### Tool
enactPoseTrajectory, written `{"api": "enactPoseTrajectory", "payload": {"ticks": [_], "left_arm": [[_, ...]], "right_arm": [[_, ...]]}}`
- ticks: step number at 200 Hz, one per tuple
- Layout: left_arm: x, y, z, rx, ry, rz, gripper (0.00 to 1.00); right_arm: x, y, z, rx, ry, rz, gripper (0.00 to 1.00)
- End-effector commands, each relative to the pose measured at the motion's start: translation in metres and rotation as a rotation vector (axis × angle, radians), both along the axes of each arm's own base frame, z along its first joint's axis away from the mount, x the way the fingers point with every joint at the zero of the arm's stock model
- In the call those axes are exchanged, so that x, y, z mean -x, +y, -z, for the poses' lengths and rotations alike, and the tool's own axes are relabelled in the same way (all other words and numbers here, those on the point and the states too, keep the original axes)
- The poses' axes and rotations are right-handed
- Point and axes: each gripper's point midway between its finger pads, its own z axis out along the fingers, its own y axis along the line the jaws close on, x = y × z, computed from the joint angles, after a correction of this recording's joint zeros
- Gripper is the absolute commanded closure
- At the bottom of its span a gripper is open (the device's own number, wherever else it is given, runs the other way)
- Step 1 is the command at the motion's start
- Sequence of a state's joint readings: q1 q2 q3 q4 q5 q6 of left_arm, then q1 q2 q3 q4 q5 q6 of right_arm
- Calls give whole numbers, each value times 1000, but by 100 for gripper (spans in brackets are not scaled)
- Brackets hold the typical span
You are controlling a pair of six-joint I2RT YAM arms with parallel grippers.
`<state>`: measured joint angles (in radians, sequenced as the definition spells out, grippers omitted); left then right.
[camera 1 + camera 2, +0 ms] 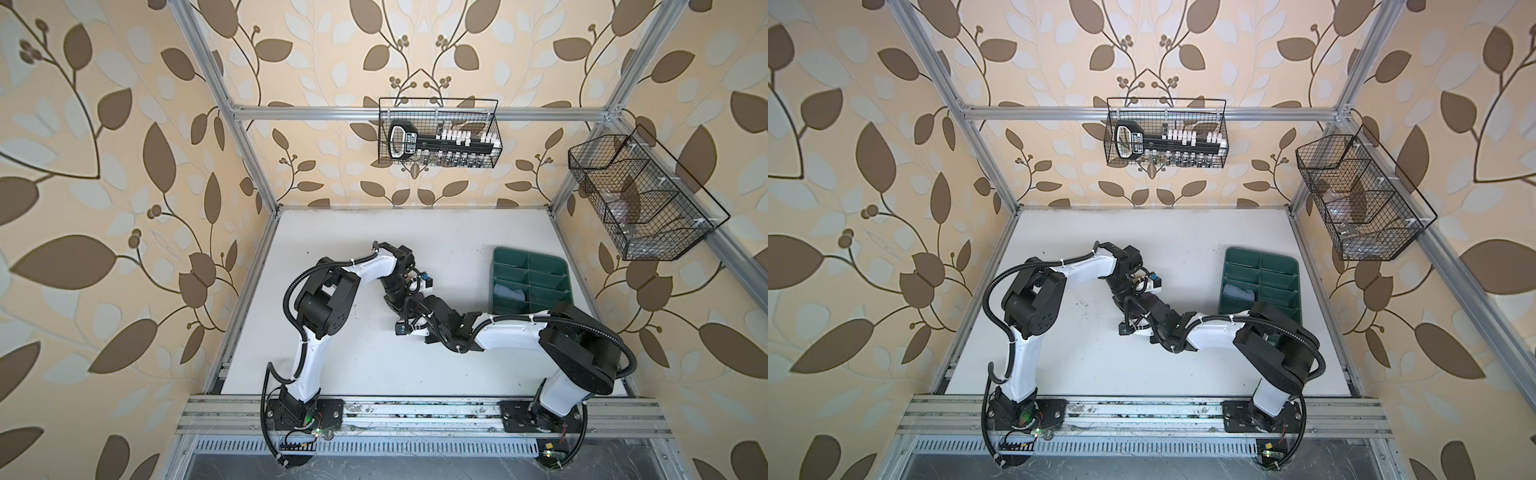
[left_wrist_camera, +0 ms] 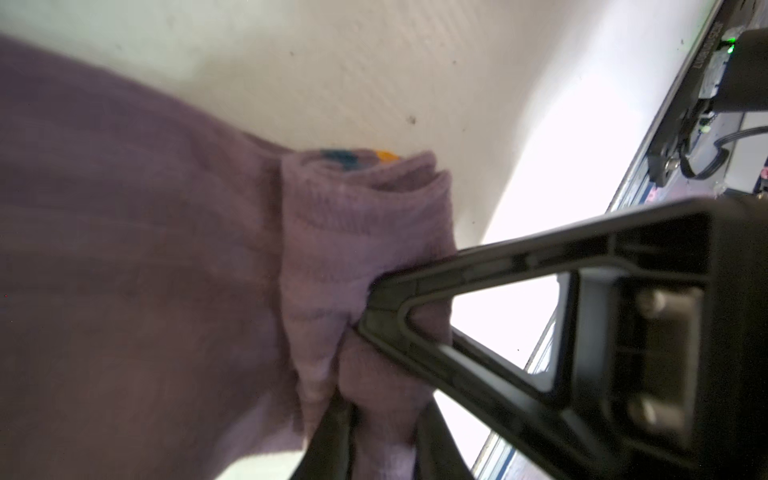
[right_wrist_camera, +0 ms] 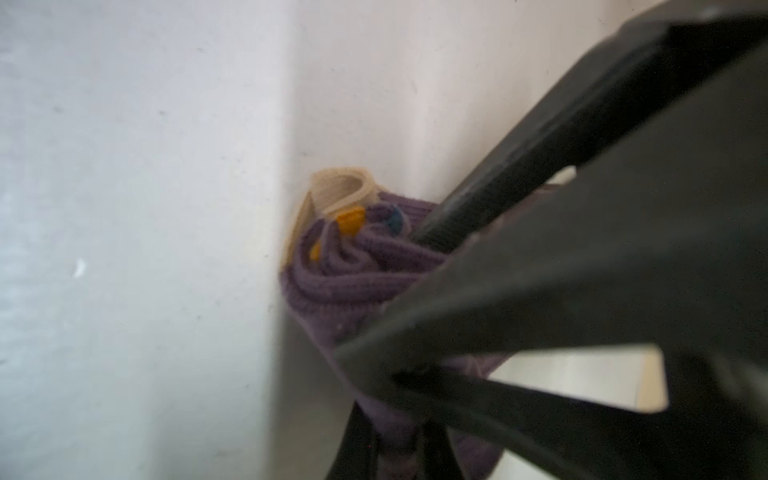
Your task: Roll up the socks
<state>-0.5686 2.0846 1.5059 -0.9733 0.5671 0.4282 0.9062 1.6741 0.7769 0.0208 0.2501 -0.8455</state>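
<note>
The purple ribbed sock (image 2: 357, 232) is wound into a roll on the white table, and a teal and an orange patch show at the roll's end. The right wrist view shows the same roll (image 3: 345, 282) with a beige toe on its outside. My left gripper (image 2: 382, 419) is partly open and opening around a fold of purple fabric at the roll's side. My right gripper (image 3: 395, 432) is shut on the purple fabric from the opposite side. In both top views the two grippers (image 1: 395, 309) (image 1: 417, 305) meet at mid-table and hide the socks.
A green divided tray (image 1: 498, 266) stands on the table's right, with a pale blue-white bundle (image 1: 509, 293) in one compartment. Two wire baskets (image 1: 440, 133) (image 1: 640, 199) hang on the back and right walls. The rail with the arm bases (image 1: 415, 411) runs along the front.
</note>
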Motion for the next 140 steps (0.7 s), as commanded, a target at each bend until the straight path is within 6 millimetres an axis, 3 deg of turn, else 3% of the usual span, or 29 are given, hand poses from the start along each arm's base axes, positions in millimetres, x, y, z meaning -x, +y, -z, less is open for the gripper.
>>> {"api": "enactPoseTrajectory", "payload": {"ticks": [1, 27, 53, 74, 91, 140], "left_arm": [[-37, 23, -26, -61, -218, -100, 69], [-60, 55, -63, -122, -413, -247, 68], [-59, 91, -99, -182, -604, -360, 68], [-26, 100, -126, -88, -667, -328, 66], [2, 105, -143, -6, -713, -302, 64], [77, 102, -208, 346, -915, -159, 43]], "right_arm": [[50, -49, 28, 172, 291, 84, 100], [80, -59, 26, 192, 512, 171, 100], [100, -50, 23, 213, 702, 220, 100], [112, -28, 18, 195, 863, 218, 100], [110, -15, 19, 202, 944, 241, 100], [70, -2, 38, 202, 935, 291, 100]]}}
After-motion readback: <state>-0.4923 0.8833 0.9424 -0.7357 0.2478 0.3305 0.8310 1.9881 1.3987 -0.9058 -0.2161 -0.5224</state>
